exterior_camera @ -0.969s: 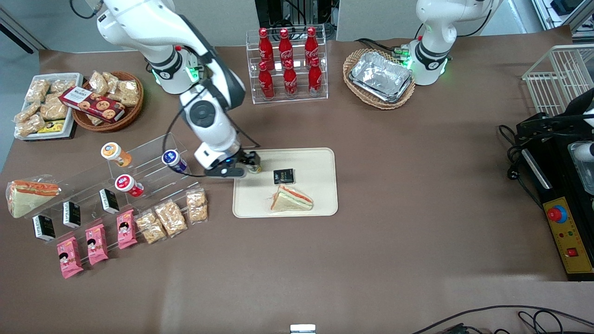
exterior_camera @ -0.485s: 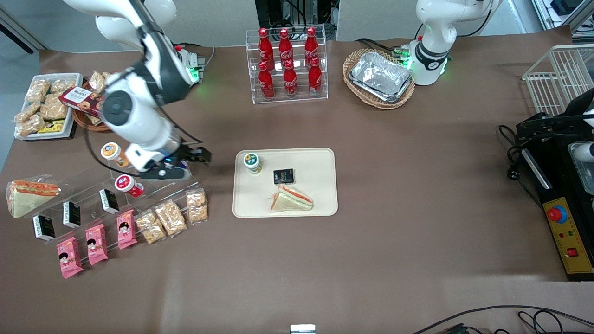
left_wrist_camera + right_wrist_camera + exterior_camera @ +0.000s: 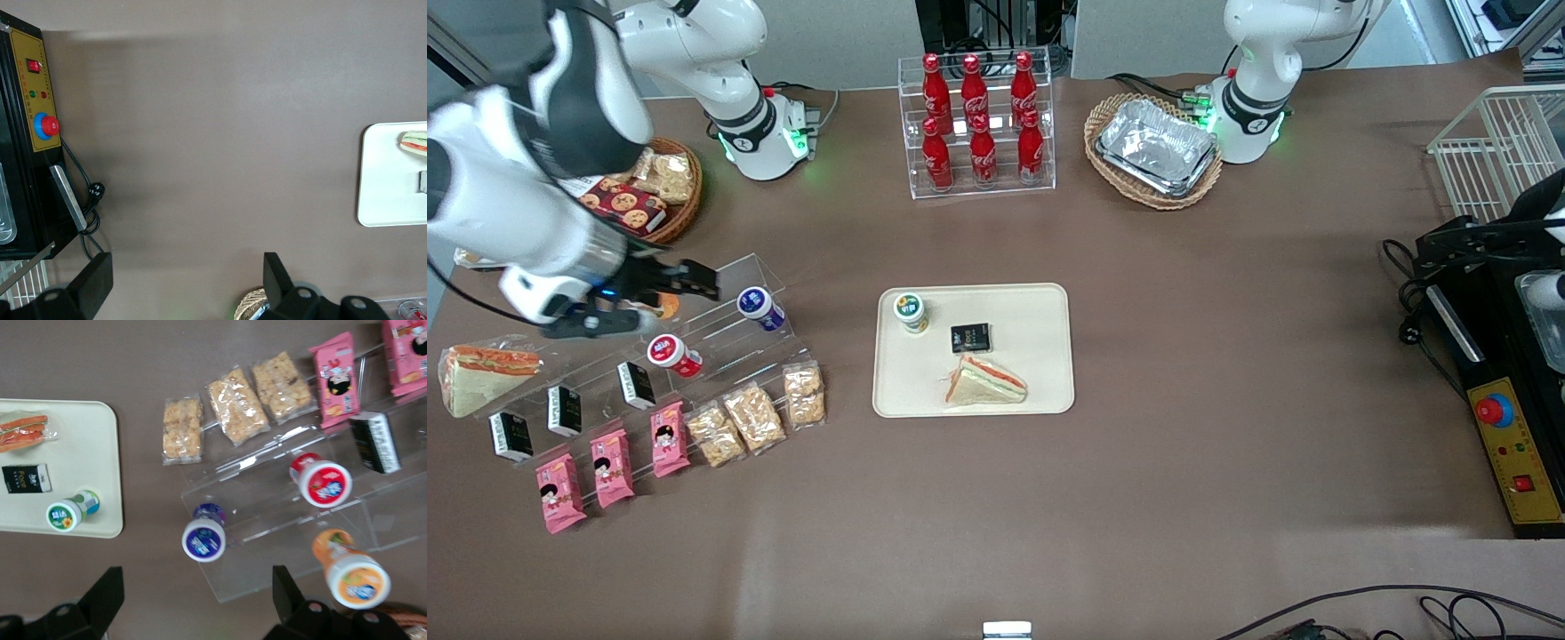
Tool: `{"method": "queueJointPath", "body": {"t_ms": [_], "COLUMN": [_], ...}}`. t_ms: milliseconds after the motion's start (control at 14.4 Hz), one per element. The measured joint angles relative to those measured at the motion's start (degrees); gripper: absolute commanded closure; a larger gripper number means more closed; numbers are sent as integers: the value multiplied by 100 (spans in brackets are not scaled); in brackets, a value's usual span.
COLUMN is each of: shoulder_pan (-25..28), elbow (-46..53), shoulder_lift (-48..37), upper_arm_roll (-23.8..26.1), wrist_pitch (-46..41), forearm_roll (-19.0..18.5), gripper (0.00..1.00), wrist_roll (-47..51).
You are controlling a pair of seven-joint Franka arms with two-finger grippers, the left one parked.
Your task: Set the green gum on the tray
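The small green gum bottle w/ white-and-green round lid [image 3: 911, 310] stands upright on the large flat cream-beige plastic tray [image 3: 1040, 307], in a corner of it farther from the front camera and nearest the working arm's end. Right wrist view shows it too [image 3: 70, 511], just inside the tray rim [image 3: 100, 453].

On the tray w/ it: a small black packet [image 3: 970, 338] near the gum, and a wrapped triangular sandwich [image 3: 985, 381] nearer the camera; in the right wrist view the sandwich [image 3: 23, 431] is cut off at the frame edge.

The black two-finger gripper [image 3: 696, 280] hangs well apart from the tray, over the clear acrylic stepped display rack [image 3: 720, 333]. Its fingers [image 3: 105, 593] are spread wide, nothing between them. The orange-lidded bottle [image 3: 351, 570] is mostly hidden under the gripper in front view; the blue-lidded bottle [image 3: 759, 306] and red-lidded bottle [image 3: 671, 353] sit in plain sight on the rack.
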Motion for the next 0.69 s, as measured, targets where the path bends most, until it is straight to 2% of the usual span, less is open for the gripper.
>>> {"method": "queueJointPath", "body": {"t_ms": [346,692], "shoulder_pan": [-384,-415], "elbow": [889,1865], "shoulder_lift": [-8,84], "upper_arm_roll": [-4,-207], "wrist_pitch": [-901,-1696], "forearm_roll": [0,-20], "gripper": [1,0], "wrist_roll": [-426,-460]}}
